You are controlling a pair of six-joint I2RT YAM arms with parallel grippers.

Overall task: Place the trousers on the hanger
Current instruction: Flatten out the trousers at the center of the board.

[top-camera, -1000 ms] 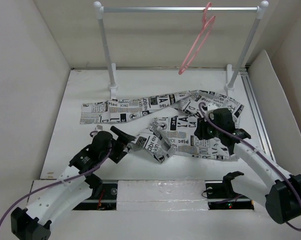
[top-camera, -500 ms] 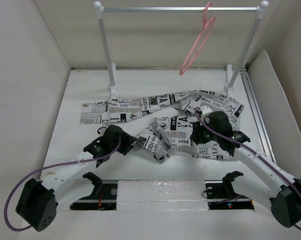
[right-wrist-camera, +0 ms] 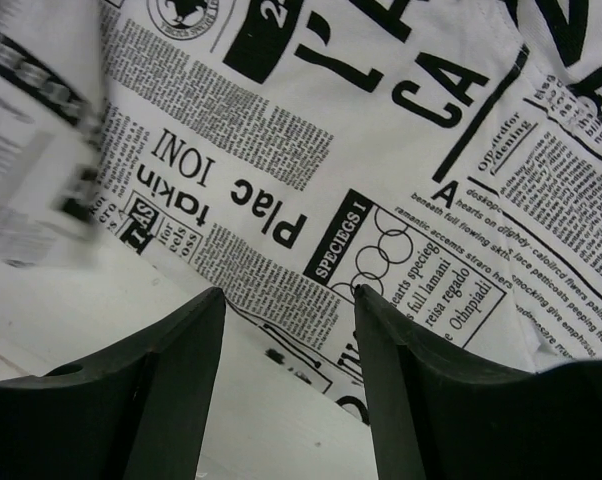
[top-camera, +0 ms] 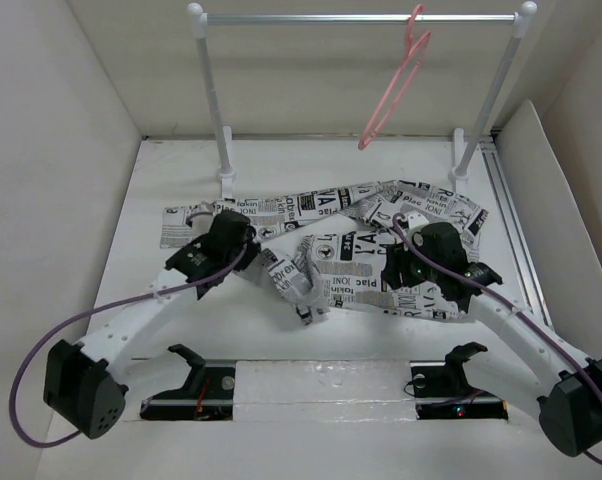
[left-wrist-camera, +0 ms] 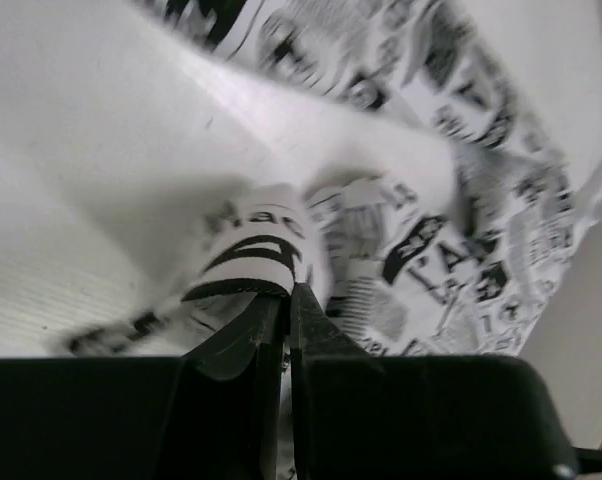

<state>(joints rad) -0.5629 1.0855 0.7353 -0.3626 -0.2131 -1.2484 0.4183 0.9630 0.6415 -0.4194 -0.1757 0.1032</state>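
The trousers [top-camera: 321, 205], white cloth with black newspaper print, lie crumpled across the middle of the table; they also show in the left wrist view [left-wrist-camera: 431, 230] and the right wrist view [right-wrist-camera: 281, 130]. The pink hanger [top-camera: 396, 80] hangs by its hook from the rail at the back, right of centre. My left gripper [top-camera: 243, 243] is at the left part of the trousers, its jaws [left-wrist-camera: 289, 290] shut on a fold of the cloth. My right gripper [top-camera: 396, 268] hovers over the trousers' near right edge, open [right-wrist-camera: 286, 290], with nothing between its fingers.
A white-and-silver rail [top-camera: 311, 17] on two posts [top-camera: 213, 110] stands at the back of the table. White walls enclose the left and back sides. A slanted white panel [top-camera: 541, 190] and a metal track [top-camera: 511, 220] run along the right side.
My left gripper went from open to shut on a fold of the trousers and moved away, dragging the cloth with it. My right gripper opened wider.
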